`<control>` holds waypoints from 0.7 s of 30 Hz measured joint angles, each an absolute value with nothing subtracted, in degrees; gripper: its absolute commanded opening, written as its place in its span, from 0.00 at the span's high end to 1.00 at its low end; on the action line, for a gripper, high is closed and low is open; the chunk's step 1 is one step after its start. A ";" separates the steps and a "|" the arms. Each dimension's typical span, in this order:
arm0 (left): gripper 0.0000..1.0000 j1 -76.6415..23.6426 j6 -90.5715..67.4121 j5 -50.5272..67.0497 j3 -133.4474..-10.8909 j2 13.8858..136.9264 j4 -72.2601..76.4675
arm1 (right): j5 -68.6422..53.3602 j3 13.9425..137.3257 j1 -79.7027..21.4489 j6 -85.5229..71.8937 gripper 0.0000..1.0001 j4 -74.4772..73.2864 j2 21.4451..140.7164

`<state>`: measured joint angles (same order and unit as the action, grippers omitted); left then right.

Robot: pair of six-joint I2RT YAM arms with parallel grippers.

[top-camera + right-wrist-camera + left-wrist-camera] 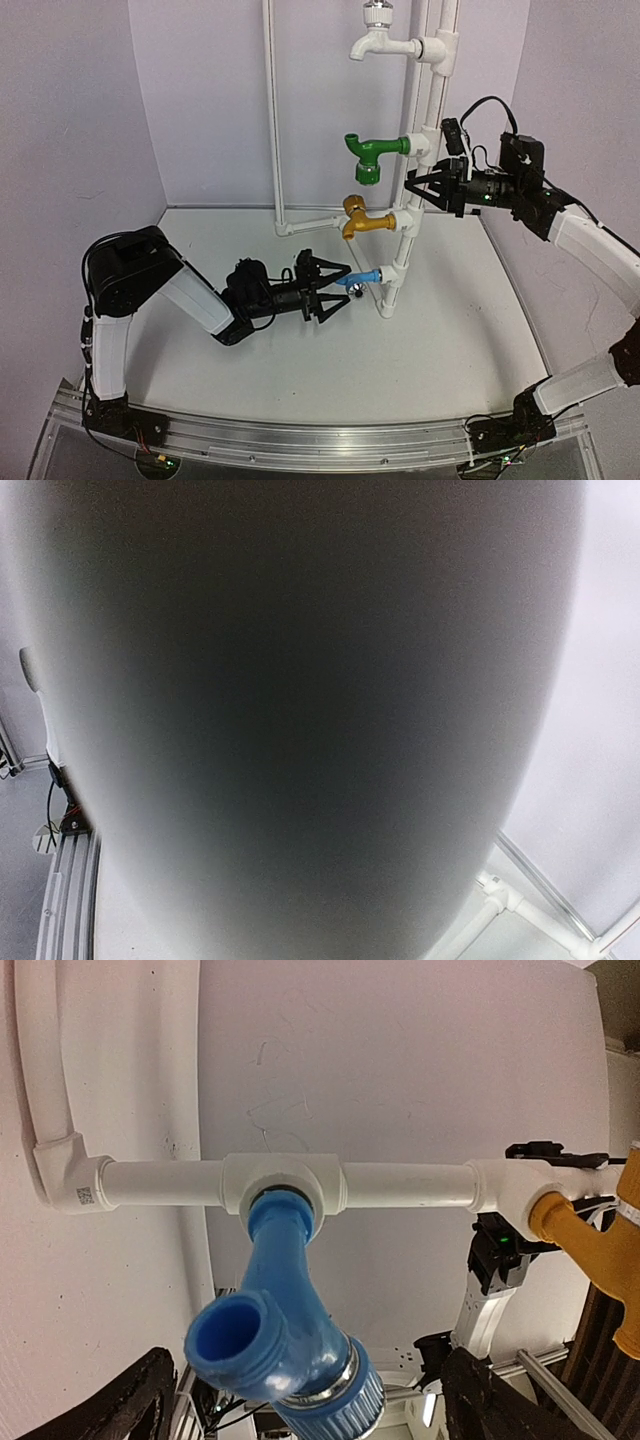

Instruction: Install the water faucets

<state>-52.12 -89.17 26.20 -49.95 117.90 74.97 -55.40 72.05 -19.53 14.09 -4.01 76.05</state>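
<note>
The small sky-blue water faucet [363, 279] sits plugged into the lowest white tee [392, 277] of the upright pipe stand. In the left wrist view the faucet [288, 1305] hangs from that tee [284, 1181], its open threaded mouth facing the camera and a silvery ring above its ribbed cap. My left gripper [336, 290] is open. Its black fingers [135, 1405] stand wide on both sides of the faucet, not touching it. My right gripper [413, 186] is shut on the white upright pipe [416, 120] between the green and gold taps. That pipe fills the right wrist view [300, 720], hiding the fingers.
Higher on the stand are a white tap [374, 45], a green tap [368, 156] and a gold tap [357, 216]. A thin white pipe [272, 110] rises at the back. The stand's foot [386, 306] rests on the table. White walls enclose the table on three sides.
</note>
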 measured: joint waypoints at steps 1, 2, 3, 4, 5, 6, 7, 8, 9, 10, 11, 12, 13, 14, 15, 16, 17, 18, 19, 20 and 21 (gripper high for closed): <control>0.13 -52.12 -89.47 26.41 -50.67 118.57 75.00 | -55.40 72.05 -19.53 14.09 1.00 -4.02 76.05; 0.16 -52.12 -89.61 26.59 -51.29 119.13 74.99 | -55.40 72.05 -19.53 14.09 1.00 -4.03 76.05; 0.20 -52.12 -89.54 26.81 -51.93 119.60 75.00 | -55.40 72.05 -19.53 14.09 1.00 -4.01 76.05; 0.23 -52.12 -89.49 27.00 -52.55 120.06 74.99 | -55.41 72.05 -19.53 14.09 1.00 -4.01 76.05; 0.27 -52.12 -89.34 27.24 -53.10 120.44 74.97 | -55.41 72.05 -19.53 14.09 1.00 -4.01 76.05; 0.31 -52.11 -88.94 27.65 -53.56 120.72 75.01 | -55.41 72.05 -19.53 14.09 1.00 -4.01 76.05; 0.34 -52.10 -88.29 28.19 -54.08 121.04 75.08 | -55.42 72.05 -19.53 14.09 1.00 -4.01 76.05; 0.38 -52.10 -87.57 28.71 -54.56 121.34 75.07 | -55.42 72.05 -19.53 14.09 1.00 -4.01 76.05; 0.40 -52.12 -86.70 29.04 -54.81 121.60 75.11 | -55.40 72.05 -19.53 14.09 1.00 -4.03 76.05; 0.41 -52.12 -86.21 29.34 -54.97 121.80 75.09 | -55.40 72.05 -19.53 14.09 1.00 -4.03 76.05; 0.44 -52.12 -85.52 29.75 -55.14 122.06 75.13 | -55.41 72.05 -19.53 14.09 1.00 -4.03 76.05; 0.47 -52.12 -84.95 29.90 -55.18 122.34 75.39 | -55.43 72.05 -19.53 14.09 1.00 -4.05 76.05; 0.50 -52.09 -84.42 30.03 -55.25 122.60 75.94 | -55.43 72.05 -19.53 14.10 1.00 -4.07 76.05; 0.52 -52.00 -83.93 30.23 -55.45 122.82 76.41 | -55.42 72.05 -19.53 14.11 1.00 -4.08 76.05; 0.53 -51.90 -83.44 30.41 -55.81 123.03 76.72 | -55.42 72.05 -19.53 14.11 1.00 -4.08 76.05; 0.54 -51.84 -82.89 30.61 -56.20 123.26 76.92 | -55.41 72.05 -19.53 14.10 1.00 -4.08 76.05; 0.54 -51.78 -82.24 30.93 -56.50 123.49 77.05 | -55.40 72.05 -19.53 14.09 1.00 -4.08 76.05; 0.55 -51.75 -81.60 31.27 -56.72 123.76 77.08 | -55.41 72.05 -19.53 14.09 1.00 -4.08 76.05; 0.56 -51.75 -80.79 31.50 -56.79 123.99 77.10 | -55.42 72.05 -19.53 14.09 1.00 -4.10 76.05; 0.57 -51.76 -79.98 31.72 -56.85 124.09 77.09 | -55.42 72.05 -19.53 14.10 1.00 -4.09 76.05; 0.58 -51.77 -79.17 31.93 -56.91 124.18 77.08 | -55.42 72.05 -19.53 14.11 1.00 -4.08 76.05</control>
<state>-51.77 -79.17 31.93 -56.91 124.18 77.08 -55.42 72.05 -19.53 14.11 -4.08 76.05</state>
